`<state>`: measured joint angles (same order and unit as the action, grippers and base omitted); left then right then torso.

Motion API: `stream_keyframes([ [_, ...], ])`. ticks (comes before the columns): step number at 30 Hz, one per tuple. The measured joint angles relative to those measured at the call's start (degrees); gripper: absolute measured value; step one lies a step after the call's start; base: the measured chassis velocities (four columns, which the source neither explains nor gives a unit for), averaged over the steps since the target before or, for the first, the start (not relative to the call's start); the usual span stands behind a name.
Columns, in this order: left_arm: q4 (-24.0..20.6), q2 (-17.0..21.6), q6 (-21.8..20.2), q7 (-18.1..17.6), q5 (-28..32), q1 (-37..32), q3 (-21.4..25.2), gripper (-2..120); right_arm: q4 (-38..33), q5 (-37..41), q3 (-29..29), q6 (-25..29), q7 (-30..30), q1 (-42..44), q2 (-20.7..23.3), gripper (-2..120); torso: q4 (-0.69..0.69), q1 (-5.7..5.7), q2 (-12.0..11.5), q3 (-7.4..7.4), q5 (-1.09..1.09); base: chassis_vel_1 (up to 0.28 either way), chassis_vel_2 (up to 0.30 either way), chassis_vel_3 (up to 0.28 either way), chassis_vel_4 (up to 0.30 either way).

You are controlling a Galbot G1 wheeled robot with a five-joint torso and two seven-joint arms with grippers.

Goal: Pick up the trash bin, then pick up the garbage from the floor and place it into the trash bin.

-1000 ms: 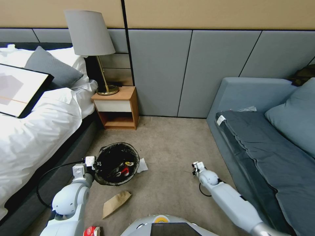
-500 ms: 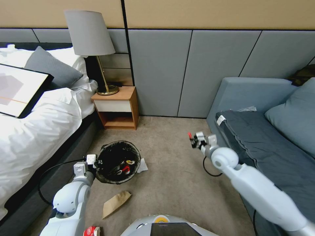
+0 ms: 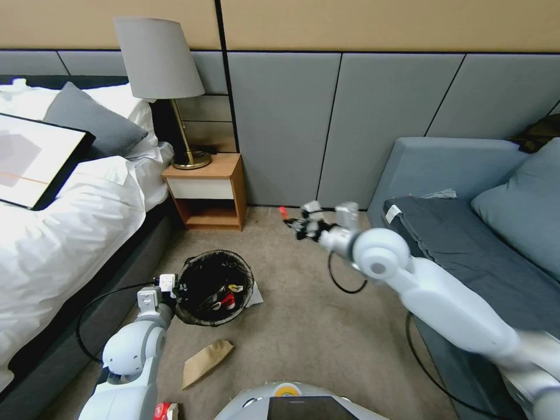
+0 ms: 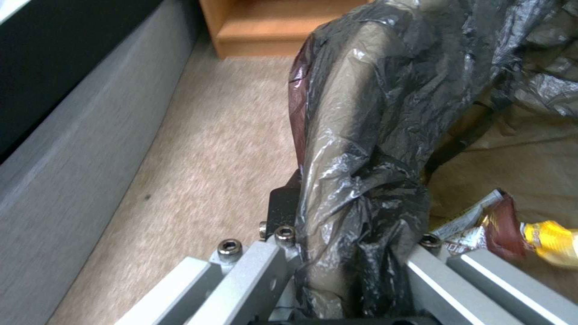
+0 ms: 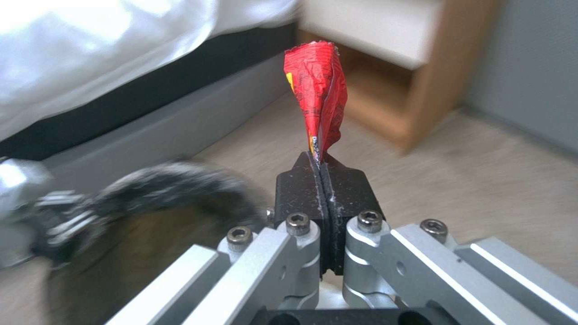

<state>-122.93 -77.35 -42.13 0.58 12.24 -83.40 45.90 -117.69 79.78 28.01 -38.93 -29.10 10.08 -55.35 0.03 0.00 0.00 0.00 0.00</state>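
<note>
- One red wrapper (image 5: 317, 95) is pinched in closed jaws of right gripper (image 3: 296, 224), at 2 o'clock from the trash bin (image 3: 214, 287).
- Left gripper (image 3: 169, 286) clamps the bin's rim; some wrappers lie inside.
- Brown paper bag (image 3: 205, 361) remains on floor, at 6 o'clock.

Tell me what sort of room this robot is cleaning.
Most likely a hotel room or a bedroom: a bed with white linen, a wooden nightstand bearing a shaded lamp, a padded wall panel and a grey-blue sofa on carpet.
</note>
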Motion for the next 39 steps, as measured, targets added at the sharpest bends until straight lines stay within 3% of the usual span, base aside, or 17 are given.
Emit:
stream_keyframes([
  [3,0.5,0.0,0.0,0.0,0.0,0.3,0.2,0,1.1,1.6,4.4,0.1,-1.3,-1.3,-2.6,0,-0.04,0.0,0.0,0.0,-0.01,0.0,0.0,0.0,0.0],
  [14,1.5,-0.3,0.0,0.1,-0.2,0.7,0.2,0,4.4,3.5,11.7,0.0,-4.0,-2.0,-8.1,0,-0.03,0.0,0.0,0.0,-0.02,0.0,0.0,0.0,0.0],
  [29,3.6,0.0,0.0,0.3,-0.3,1.3,0.5,0,2.4,9.8,13.1,-0.9,-6.5,-2.0,-9.5,0,-0.03,0.0,0.0,0.0,-0.01,0.0,0.0,0.0,0.0],
  [39,3.7,-0.2,0.0,0.3,-0.3,1.3,0.4,0,5.9,8.3,15.1,-0.7,-6.2,-1.8,-12.3,0,-0.02,-0.01,0.0,-0.01,-0.01,0.0,0.0,0.0,0.0],
])
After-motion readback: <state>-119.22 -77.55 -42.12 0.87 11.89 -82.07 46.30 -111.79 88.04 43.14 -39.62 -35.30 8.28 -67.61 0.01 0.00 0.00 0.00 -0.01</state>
